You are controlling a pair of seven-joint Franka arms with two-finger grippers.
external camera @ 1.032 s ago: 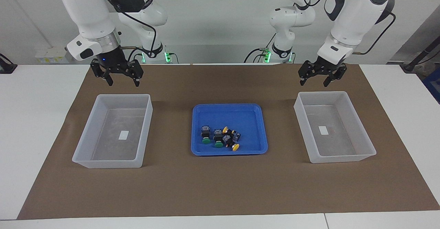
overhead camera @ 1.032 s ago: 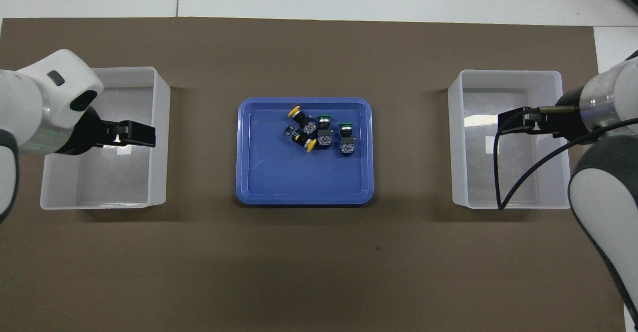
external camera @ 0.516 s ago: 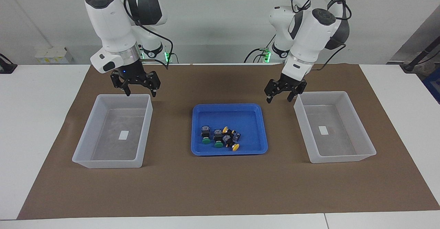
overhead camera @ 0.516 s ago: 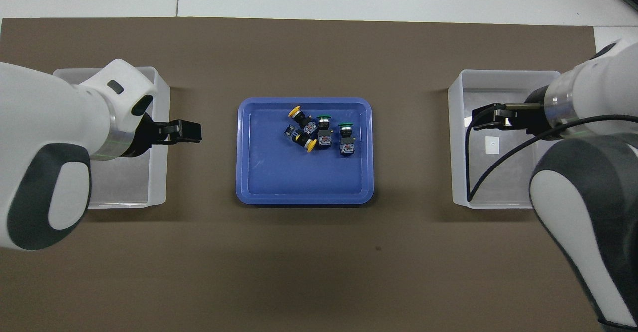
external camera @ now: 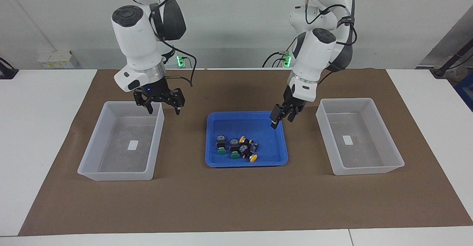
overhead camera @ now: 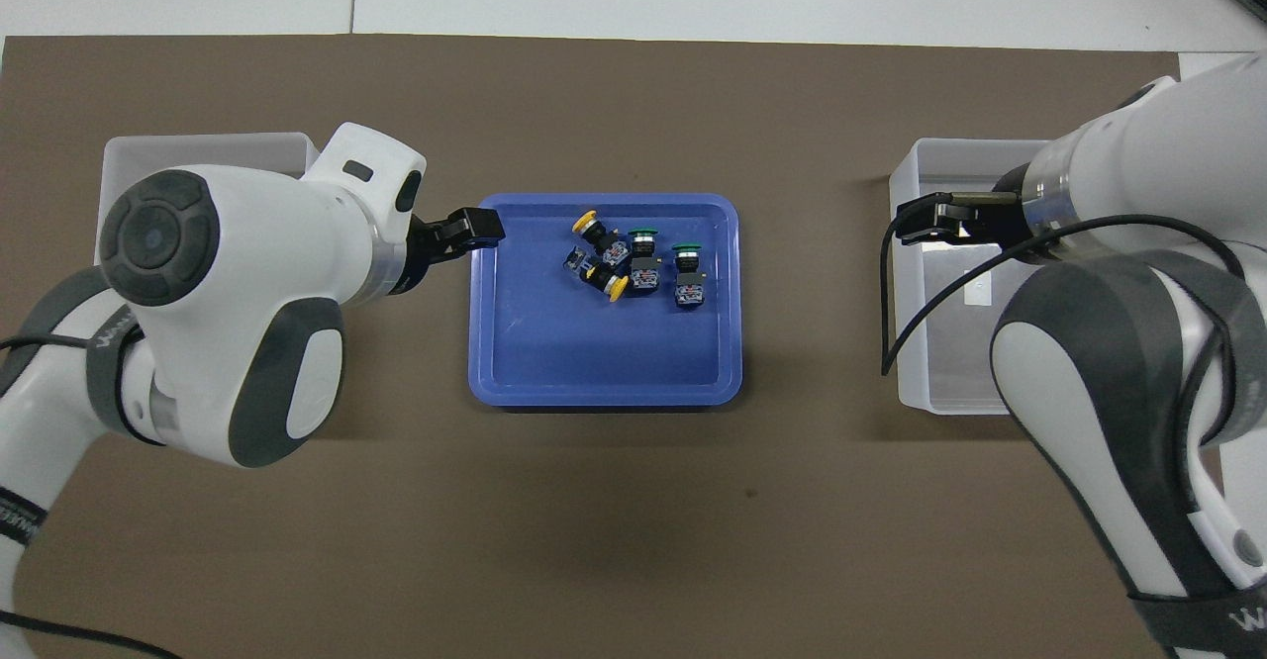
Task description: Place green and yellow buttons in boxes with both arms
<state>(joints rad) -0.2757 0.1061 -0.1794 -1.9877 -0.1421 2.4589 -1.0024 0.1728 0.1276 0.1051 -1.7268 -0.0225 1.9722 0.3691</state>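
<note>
- Four buttons, all in one tight cluster in the blue tray (external camera: pixel 275 157), in its half farther from the robots.
- Two green: green button one (external camera: pixel 221 145) and green button two (external camera: pixel 234 149), side by side, caps pointing away from the robots.
- Two yellow: yellow button one (external camera: pixel 246 141) and yellow button two (external camera: pixel 250 155), lying angled and touching each other, on the left arm's side of the green pair.
- Two boxes, neither holding a button. One white label on each floor.
- Box one (external camera: pixel 97 139) sits at the right arm's end, box two (external camera: pixel 388 139) at the left arm's end, the tray between them, well apart from both.
- Left gripper (external camera: pixel 281 117) hangs over the tray's far corner on the left arm's side. Fingers point down at the tray floor, empty. Can't tell how far apart they are. The button cluster lies on the right arm's side of those fingertips, not touching.
- Right gripper (external camera: pixel 163 106) hangs by the wall of box one, on its tray side. Fingers (external camera: pixel 149 108) spread wide, nothing between them. Buttons well apart from these tips.
- One brown mat (external camera: pixel 221 201) under all three containers, on a white table (external camera: pixel 37 98).
</note>
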